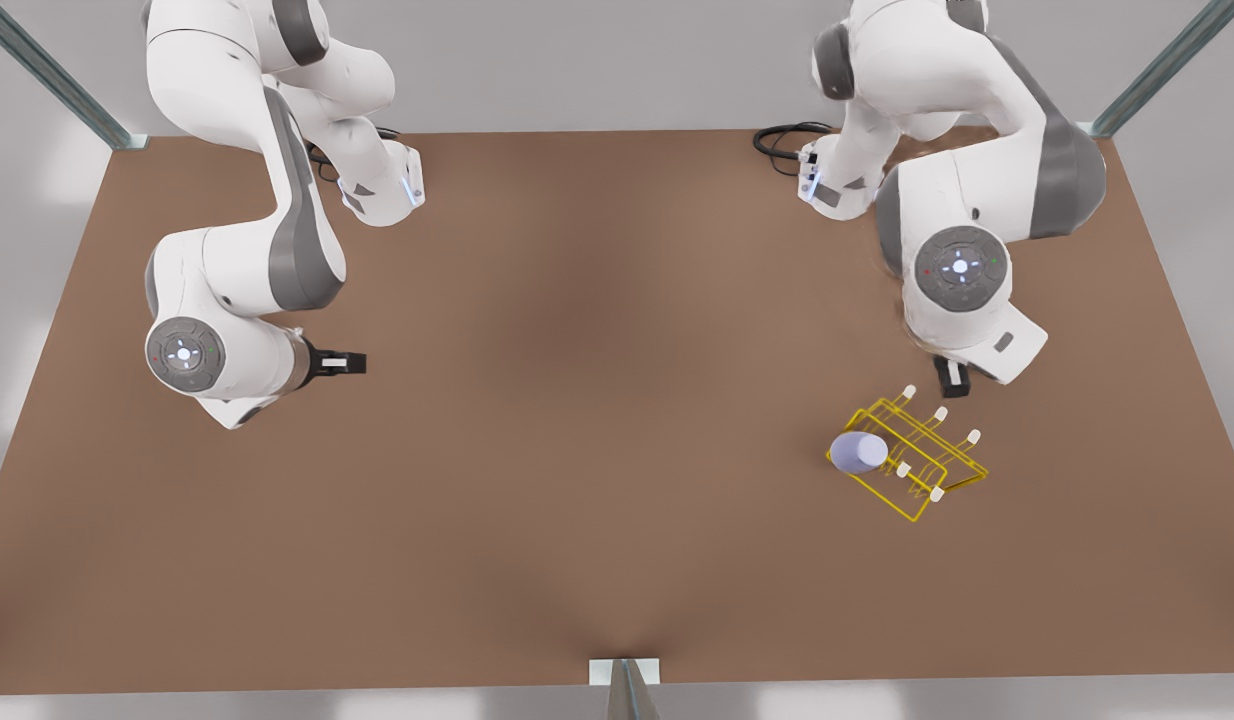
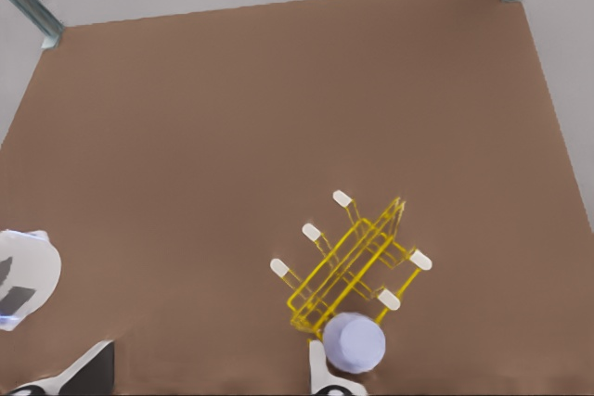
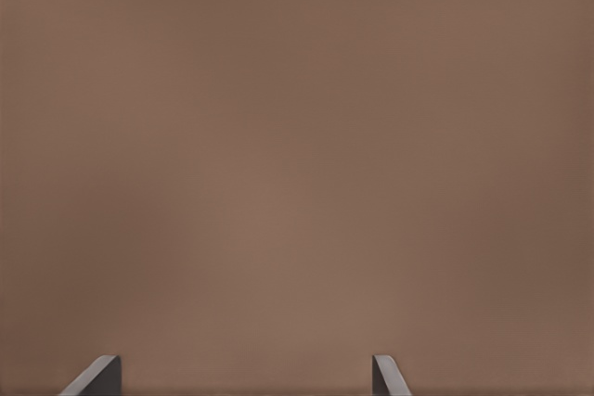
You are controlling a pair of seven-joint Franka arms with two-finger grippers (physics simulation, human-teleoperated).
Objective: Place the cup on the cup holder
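Both hands gape: left hand point(image 1: 952, 378) beside the cup holder point(image 1: 919, 442) bearing the cup point(image 1: 858, 452), right hand point(image 1: 345, 363) over the table point(image 1: 597, 450).

Lavender cup point(image 1: 858, 452) — upside down on yellow cup holder's point(image 1: 912, 462) corner peg.

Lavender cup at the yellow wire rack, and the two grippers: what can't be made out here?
The small lavender cup: its body hides whether a peg of the yellow wire rack is under it, front and left wrist views.
The left gripper: mostly hidden under its own wrist, front view.
The right gripper, waiting open: cut off by the right wrist view's edge.
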